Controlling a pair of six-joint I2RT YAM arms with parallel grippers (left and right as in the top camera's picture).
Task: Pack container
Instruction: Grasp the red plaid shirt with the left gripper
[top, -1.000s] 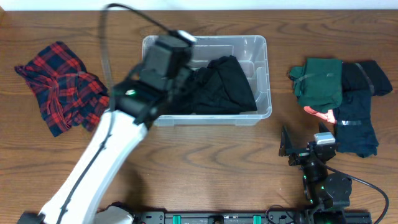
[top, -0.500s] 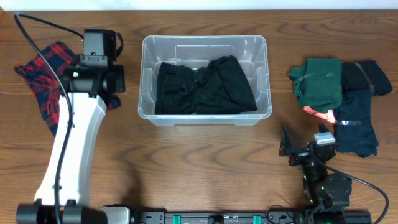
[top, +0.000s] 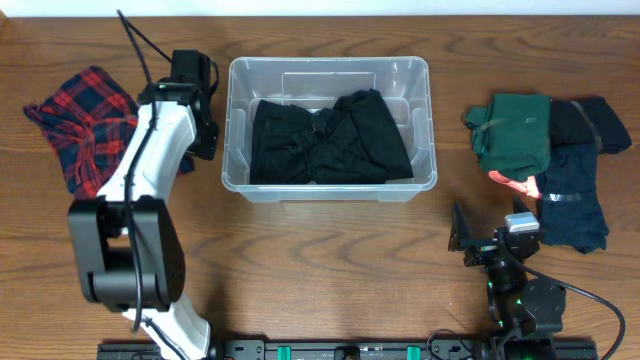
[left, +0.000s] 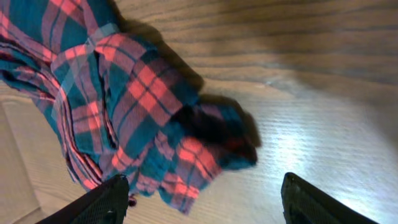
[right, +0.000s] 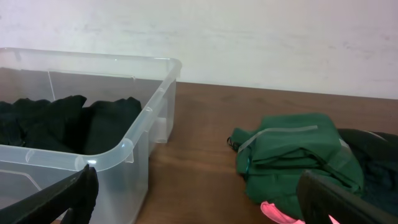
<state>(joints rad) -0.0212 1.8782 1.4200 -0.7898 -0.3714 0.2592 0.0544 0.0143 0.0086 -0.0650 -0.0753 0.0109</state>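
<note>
plaid cloth (top: 85, 125) lies far left. the left gripper (left: 202, 208) hangs over its right edge, jaws wide and empty. the container (top: 328, 68) sits mid-table with black clothes (top: 330, 145) inside. green cloth (top: 515, 130) and dark clothes (top: 580, 190) lie right. the right gripper (right: 199, 205) gapes wide, empty.

Overhead, my left arm (top: 150, 160) covers the right edge of the plaid shirt (top: 80, 125). In its wrist view the left gripper (left: 204, 186) shows only fingertips, cut by the bottom edge. Black clothes (top: 330, 140) hide the base of the container (top: 430, 120). I can't identify the pink thing (top: 510, 183) under the green garment (top: 515, 130).
</note>
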